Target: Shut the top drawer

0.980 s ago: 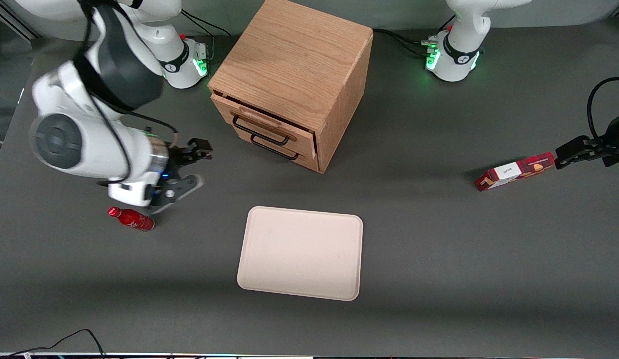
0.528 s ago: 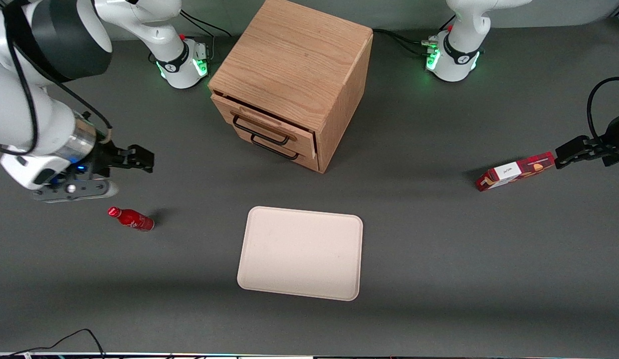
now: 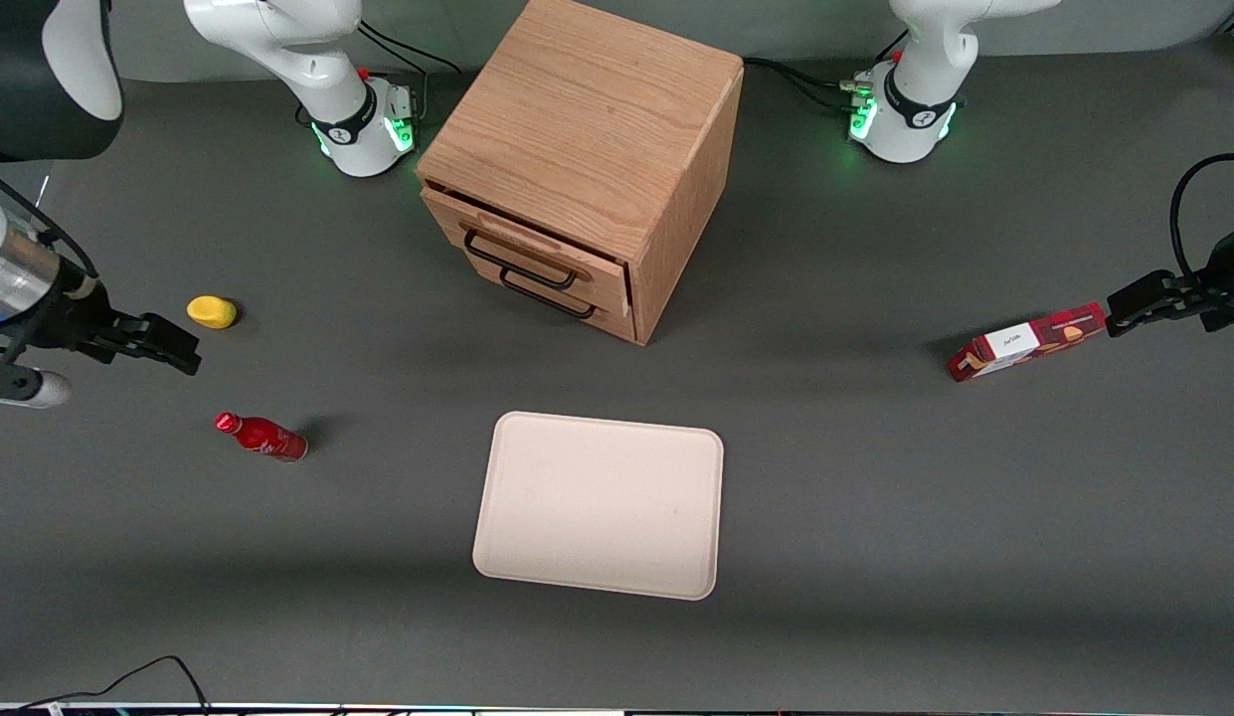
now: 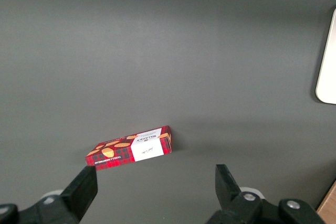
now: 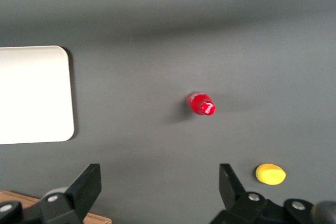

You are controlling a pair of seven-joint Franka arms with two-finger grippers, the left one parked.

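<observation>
Front view first: the top drawer, the upper light oak one with the black wire handle in the cube-shaped wooden cabinet, looks nearly shut to me. Its front sits just about in line with the lower drawer, with only a thin dark gap under the cabinet's top. So I'd call the job basically done, or at most one last nudge short. My gripper hangs way off toward my end of the grey desk, well apart from the cabinet, near a small yellow lemon-shaped thing and a little red bottle. The beige rectangular tray lies nearer the camera than the cabinet, with nothing on it.

Left wrist view: just a red plaid snack box lying on the desk, nothing to do with the drawer.

Right wrist view: my fingers are spread wide with nothing between them, looking down at the red bottle, the yellow thing and a corner of the tray. A sliver of the cabinet's wood shows at the edge, so I'm clear of it.
</observation>
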